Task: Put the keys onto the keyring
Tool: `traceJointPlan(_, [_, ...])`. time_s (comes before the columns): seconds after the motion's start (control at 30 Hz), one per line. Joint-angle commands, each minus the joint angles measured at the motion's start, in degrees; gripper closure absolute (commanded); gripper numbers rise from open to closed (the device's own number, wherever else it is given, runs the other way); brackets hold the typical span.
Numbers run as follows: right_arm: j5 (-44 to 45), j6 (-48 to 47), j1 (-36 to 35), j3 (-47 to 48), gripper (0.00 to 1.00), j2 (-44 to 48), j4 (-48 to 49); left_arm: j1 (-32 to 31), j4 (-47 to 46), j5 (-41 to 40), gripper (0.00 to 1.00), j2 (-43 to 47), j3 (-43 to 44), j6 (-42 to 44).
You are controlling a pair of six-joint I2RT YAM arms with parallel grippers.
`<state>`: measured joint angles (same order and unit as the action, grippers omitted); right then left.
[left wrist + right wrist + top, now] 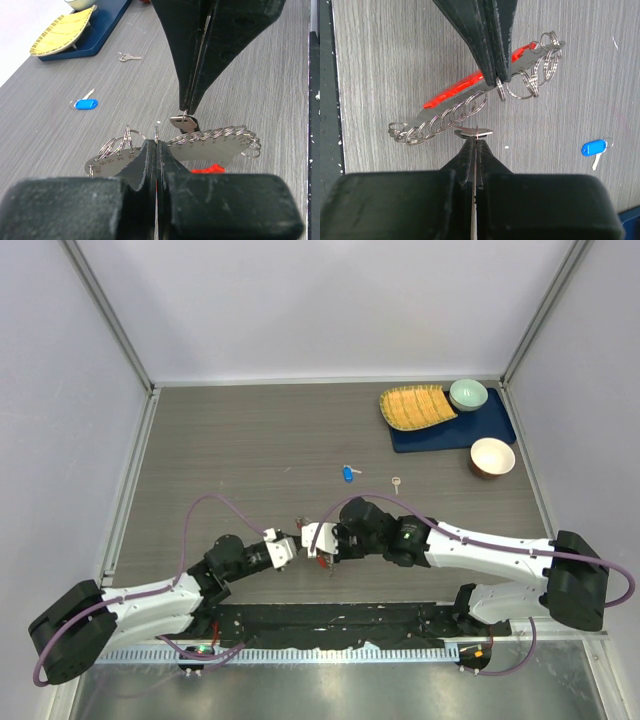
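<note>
- Currently the left gripper [156, 145] is clamping the keyring [210, 146] by one ring, near the table's [250, 440] front edge.
- Meanwhile the right gripper [476, 140] is pinching a key [474, 132] just beside it; so thin a hold is probably risking a slip or twist.

Shiny metal keyring [432, 120], glossy red fob [452, 90]; matt grey woodgrain table [250, 440]

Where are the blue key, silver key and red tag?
Blue key [86, 104]: left wrist view, its blue head.
Silver key [129, 57]: left wrist view, its middle.
Red tag [452, 92]: right wrist view, its red face.
</note>
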<state>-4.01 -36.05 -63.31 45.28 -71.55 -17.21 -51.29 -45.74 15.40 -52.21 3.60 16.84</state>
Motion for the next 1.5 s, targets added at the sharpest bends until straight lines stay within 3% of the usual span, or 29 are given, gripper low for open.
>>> traceJointPlan(0.0, [-2.8,1.4,0.7,-0.2,0.99,2.2,5.3,-0.2,-7.3,-0.4,1.00,0.1,-0.4,-1.0])
traceJointPlan(0.27, [-6.0,2.3,1.8,-0.5,0.99,3.0,8.1,-0.2,-8.8,1.1,1.00,-3.1,0.3,-0.7])
traceJointPlan(1.47, [-3.1,2.1,1.8,0.2,0.99,0.6,9.1,-0.2,-7.1,2.1,0.99,-1.8,1.1,-0.4])
